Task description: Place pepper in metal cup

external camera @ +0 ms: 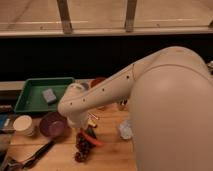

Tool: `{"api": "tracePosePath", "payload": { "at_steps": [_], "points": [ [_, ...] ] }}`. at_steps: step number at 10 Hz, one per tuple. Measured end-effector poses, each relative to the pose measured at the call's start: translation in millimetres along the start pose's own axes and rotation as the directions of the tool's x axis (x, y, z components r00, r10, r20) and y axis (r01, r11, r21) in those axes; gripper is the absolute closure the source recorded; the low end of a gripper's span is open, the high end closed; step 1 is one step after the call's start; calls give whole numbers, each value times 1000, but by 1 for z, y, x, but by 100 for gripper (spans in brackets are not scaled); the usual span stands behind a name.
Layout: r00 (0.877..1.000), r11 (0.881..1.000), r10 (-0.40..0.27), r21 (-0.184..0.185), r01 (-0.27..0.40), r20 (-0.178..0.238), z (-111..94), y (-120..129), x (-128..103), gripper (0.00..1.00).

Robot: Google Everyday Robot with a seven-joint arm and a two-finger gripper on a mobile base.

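The pepper (93,139) is slim and red-orange and hangs from my gripper over a dark grape bunch (81,148). My gripper (81,127) is at the end of the white arm, low over the table, holding the pepper and next to the purple bowl (52,125). The arm's wrist covers the gripper's tip. I cannot make out the metal cup; the arm hides much of the table's middle and right.
A green tray (30,102) holding a grey sponge (49,95) stands at the back left. An orange-red bowl (98,81) peeks out behind the arm. A white cup (24,125) sits at the left edge. A black utensil (36,154) lies front left. A pale crumpled thing (124,131) lies right of the pepper.
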Motion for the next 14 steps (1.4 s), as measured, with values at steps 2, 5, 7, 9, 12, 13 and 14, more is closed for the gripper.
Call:
{"api": "tracePosePath", "payload": {
  "at_steps": [2, 5, 7, 9, 12, 13, 14],
  "points": [
    [999, 999, 11, -48, -9, 52, -24, -14, -13, 100],
    [997, 993, 35, -119, -26, 67, -51, -65, -54, 100],
    [996, 987, 44, -157, -32, 75, -63, -100, -72, 100],
    [996, 984, 43, -178, -28, 81, -69, -116, -81, 100],
    [993, 983, 53, -178, -34, 104, -74, -112, -77, 100],
    [988, 984, 73, -172, -49, 135, -82, -124, -75, 100],
    [979, 981, 105, -178, -74, 173, -93, -142, -75, 100]
  ]
}}
